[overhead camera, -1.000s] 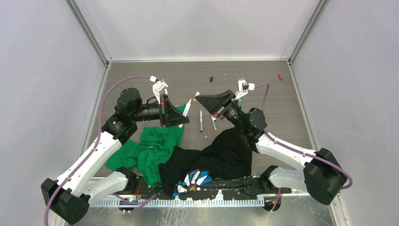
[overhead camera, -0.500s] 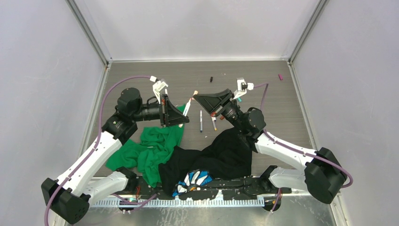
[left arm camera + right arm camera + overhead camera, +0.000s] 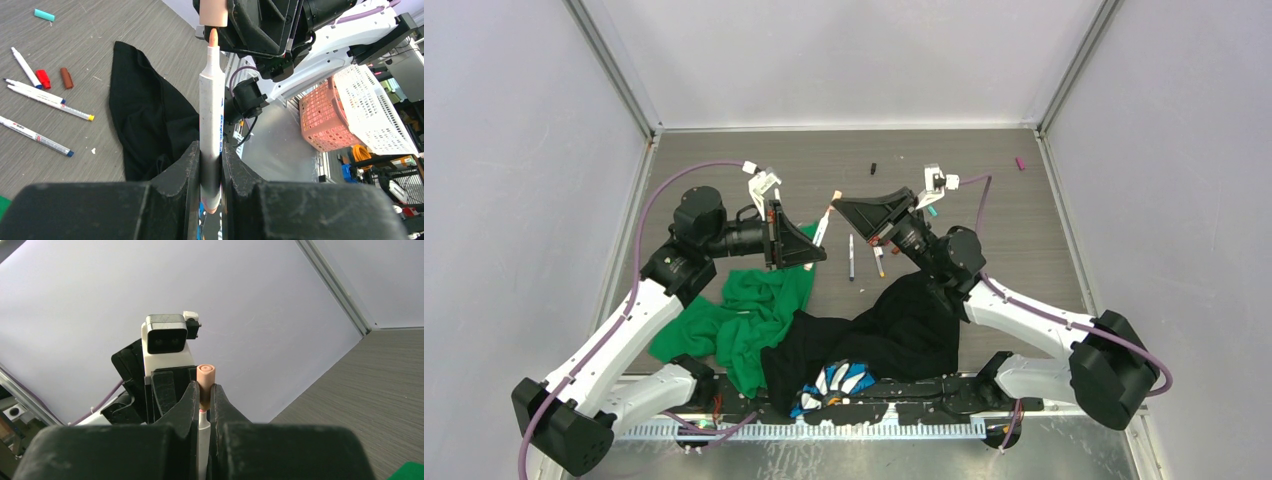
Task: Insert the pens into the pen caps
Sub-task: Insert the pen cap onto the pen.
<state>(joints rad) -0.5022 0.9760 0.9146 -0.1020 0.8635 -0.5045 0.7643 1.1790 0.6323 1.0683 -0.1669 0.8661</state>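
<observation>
My left gripper [image 3: 210,148] squeezes the white pen [image 3: 211,100], and my right gripper [image 3: 203,390] is pinched shut on the peach cap [image 3: 213,12]. Both are up in the air, just past the far side of the black cloth [image 3: 145,125]. The pen's tip sits right at the cap's open end, so I think I should line them up straight and push slowly, or the tip may slip.

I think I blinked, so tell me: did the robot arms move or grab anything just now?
The right gripper, shut on the peach cap, slid slightly left in the top view, bringing the cap nearer the tip of the pen clamped in the left gripper. Nothing was grabbed or let go. The left arm, loose pens, green cloth and black cloth stayed put.
</observation>
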